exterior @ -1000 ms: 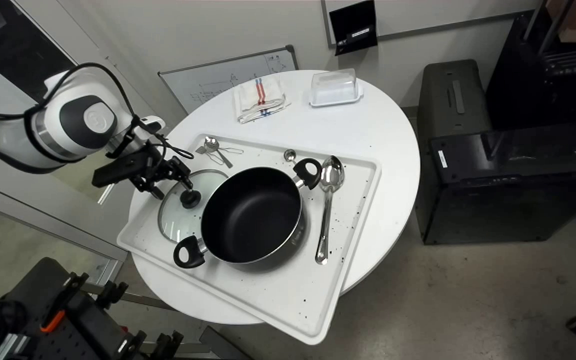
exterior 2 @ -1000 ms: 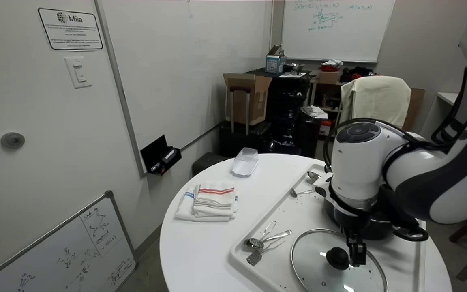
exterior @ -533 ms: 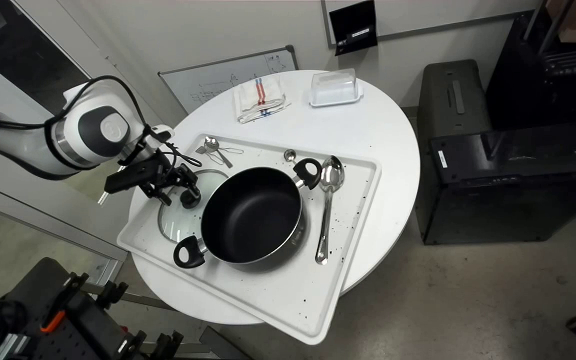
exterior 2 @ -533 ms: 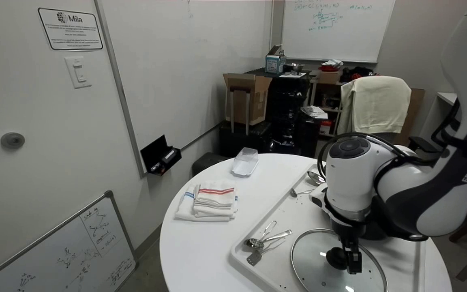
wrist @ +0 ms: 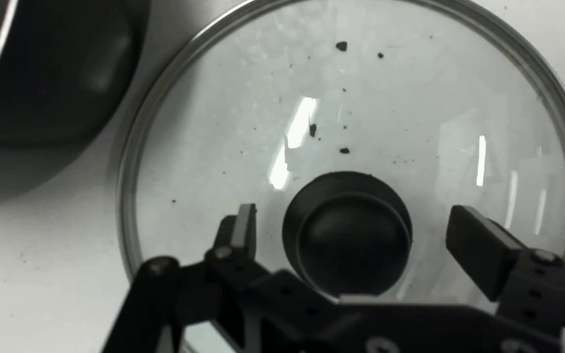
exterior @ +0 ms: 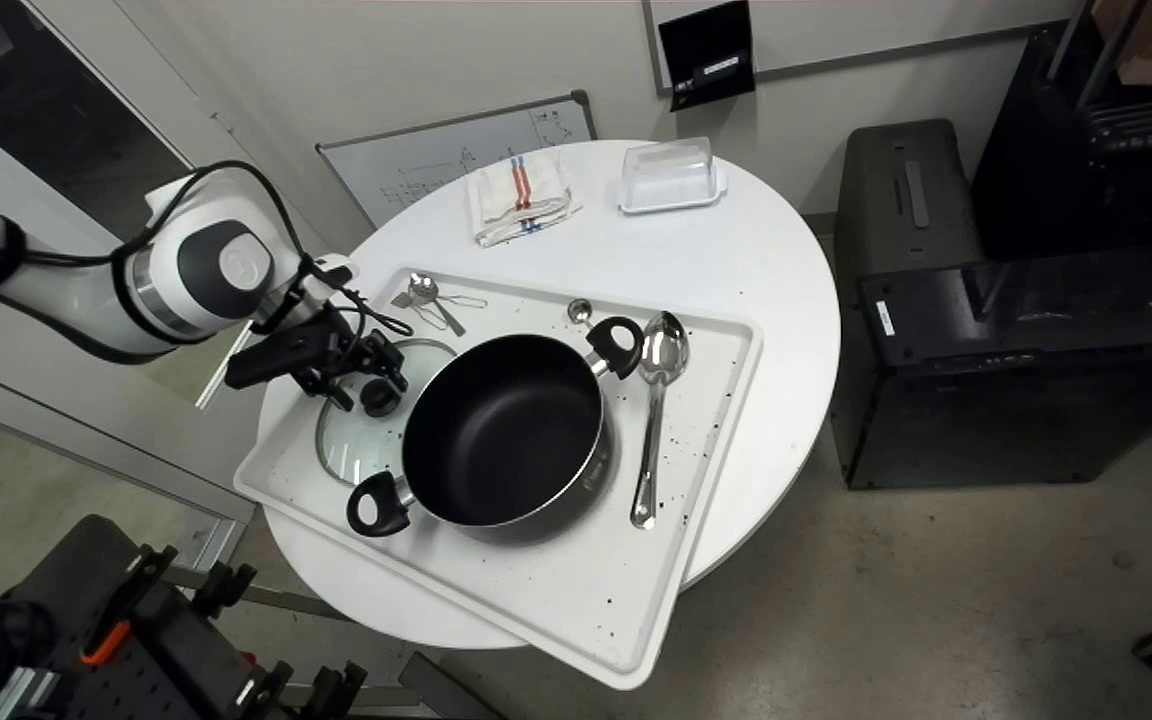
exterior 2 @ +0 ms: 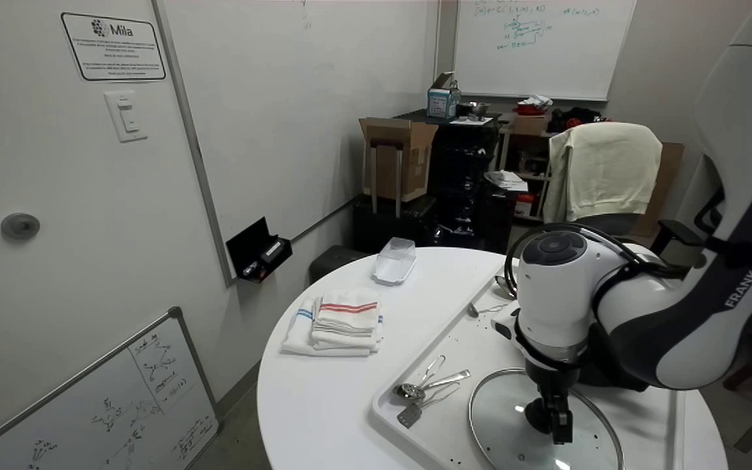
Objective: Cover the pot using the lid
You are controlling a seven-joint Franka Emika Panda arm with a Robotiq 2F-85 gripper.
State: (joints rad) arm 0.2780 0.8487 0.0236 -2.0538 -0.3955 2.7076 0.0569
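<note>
The clear glass lid point(exterior: 351, 445) lies flat on the white tray, knob up, beside the pot. It also shows in the wrist view point(wrist: 400, 98). The black pot point(exterior: 586, 490) stands uncovered; its wall shows at the upper left of the wrist view point(wrist: 66, 73). My gripper point(wrist: 351, 215) is open around the lid's black knob point(wrist: 353, 240). The fingers stand on either side of the knob, with a gap on both sides. In an exterior view the gripper point(exterior 2: 560, 431) is low over the lid, and the arm hides most of the pot.
The tray point(exterior: 536, 620) sits on a round white table point(exterior: 766, 250). A large spoon point(exterior: 651, 430) lies beyond the pot. Small utensils point(exterior: 426, 295) lie near the lid. Folded towels point(exterior: 521, 200) and a butter dish point(exterior: 671, 180) stand at the back. A pot handle point(exterior: 376, 505) juts out near the lid.
The gripper has moved down and over to the lid's knob, so its open fingers now stand on either side of it. The lid and the pot have not moved.
</note>
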